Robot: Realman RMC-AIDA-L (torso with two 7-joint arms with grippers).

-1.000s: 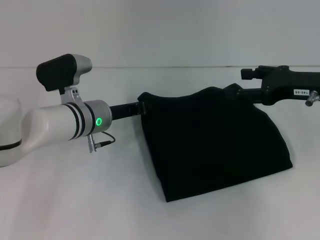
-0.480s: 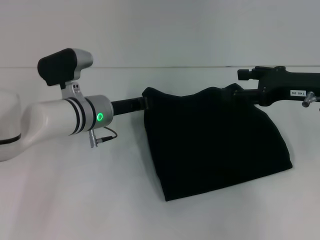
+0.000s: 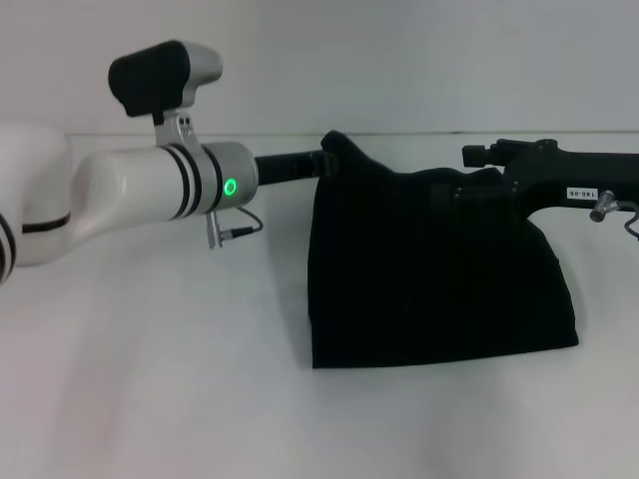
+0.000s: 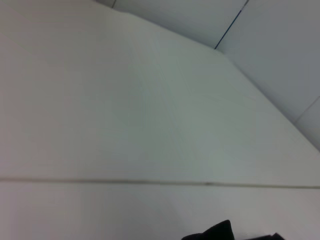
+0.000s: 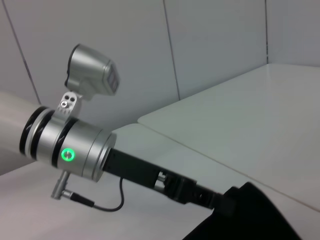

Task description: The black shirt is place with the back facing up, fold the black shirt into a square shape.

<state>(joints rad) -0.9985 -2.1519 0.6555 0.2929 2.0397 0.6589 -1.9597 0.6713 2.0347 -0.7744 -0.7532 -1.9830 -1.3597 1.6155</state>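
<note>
**Mid-fold: left arm carries the far edge**

The black shirt point(image 3: 439, 269) hangs from its lifted far edge, its near hem resting on the white table point(image 3: 150, 399). The left gripper point(image 3: 324, 160) pinches an upper corner; the right gripper's grip cannot be read. Next, I judge, lay that edge down evenly.

left pincer point(image 5: 226, 204) gripping black shirt point(image 5: 255, 217) corner | green ring light point(image 5: 66, 154) lit

Both pincer tips are buried in the black shirt point(image 3: 429, 269); the left pincer is closed, but the right one's grip cannot be read. The left wrist view cuts the shirt to a sliver at 6 o'clock; the right wrist view crops it at 5 o'clock.
</note>
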